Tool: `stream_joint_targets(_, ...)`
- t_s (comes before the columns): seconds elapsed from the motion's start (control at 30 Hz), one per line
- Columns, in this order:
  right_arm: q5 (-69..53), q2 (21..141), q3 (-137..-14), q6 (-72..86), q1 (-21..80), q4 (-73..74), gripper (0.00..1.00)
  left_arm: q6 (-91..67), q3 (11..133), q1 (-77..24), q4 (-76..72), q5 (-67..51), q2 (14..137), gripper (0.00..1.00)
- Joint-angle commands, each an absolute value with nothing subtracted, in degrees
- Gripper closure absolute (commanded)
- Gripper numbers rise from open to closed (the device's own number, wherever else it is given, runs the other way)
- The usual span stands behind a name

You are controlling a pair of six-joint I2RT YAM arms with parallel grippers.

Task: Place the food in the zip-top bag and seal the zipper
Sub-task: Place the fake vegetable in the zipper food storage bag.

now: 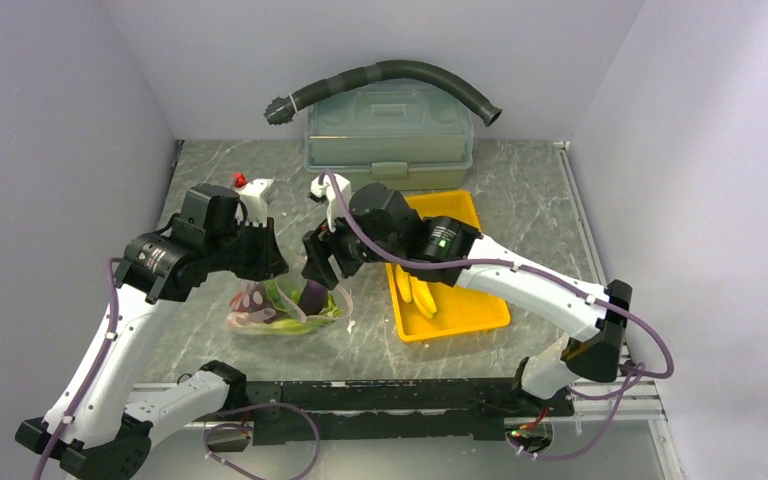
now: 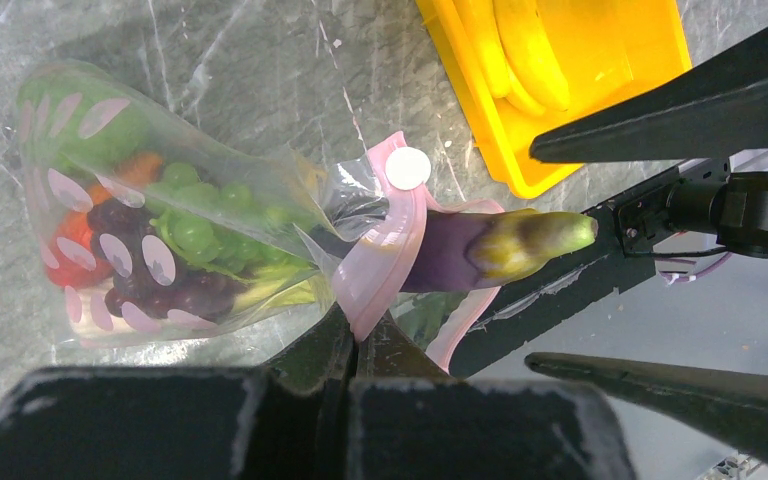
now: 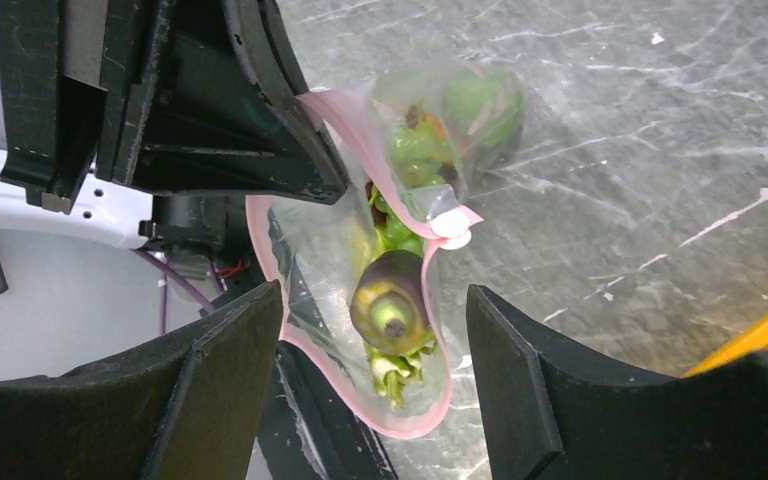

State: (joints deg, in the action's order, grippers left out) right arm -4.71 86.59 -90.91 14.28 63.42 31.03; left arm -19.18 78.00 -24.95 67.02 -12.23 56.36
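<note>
The zip-top bag [image 1: 278, 312] lies on the table, partly lifted, with green grapes [image 2: 195, 225], dark grapes [image 2: 150, 285] and red pieces [image 2: 75, 235] inside. My left gripper [image 2: 363, 335] is shut on the pink zipper [image 2: 390, 240] and holds the mouth up and open. A purple eggplant [image 3: 390, 300] sticks half out of the mouth, with green leek ends [image 3: 395, 375] beside it. My right gripper [image 3: 375, 295] is open, its fingers on either side of the eggplant's stem end without touching it. Yellow bananas [image 1: 418, 292] lie in the tray.
The yellow tray [image 1: 455, 215] sits right of the bag under the right arm. A grey-green lidded box [image 1: 390, 135] stands at the back with a black hose [image 1: 390, 72] above it. Walls close in on both sides.
</note>
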Motion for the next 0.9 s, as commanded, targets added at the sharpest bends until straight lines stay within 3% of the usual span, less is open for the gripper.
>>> stream_joint_targets(0.0,-7.4,88.2,-95.1,15.2,64.0,31.9,0.3,-18.5,78.2,-25.0,65.0,-13.1,55.4,1.0)
stream_joint_targets(0.33,-4.5,89.2,-94.3,15.5,64.3,35.7,0.4,-18.5,78.1,-25.0,65.0,-13.2,55.4,1.0)
stream_joint_targets(0.5,-4.9,89.6,-94.9,15.4,64.4,36.7,0.6,-18.7,78.2,-25.0,64.9,-13.2,55.5,1.0)
stream_joint_targets(0.6,-5.1,90.3,-95.5,15.4,64.5,37.1,0.66,-18.6,78.2,-25.0,64.8,-13.2,55.5,1.0)
stream_joint_targets(0.8,-2.6,89.6,-97.1,15.4,64.9,37.4,1.0,-18.6,78.1,-25.0,65.1,-13.1,55.4,1.0)
stream_joint_targets(0.87,-1.4,88.2,-96.6,15.8,65.2,36.2,1.0,-18.7,78.1,-25.0,65.1,-13.2,55.3,1.0)
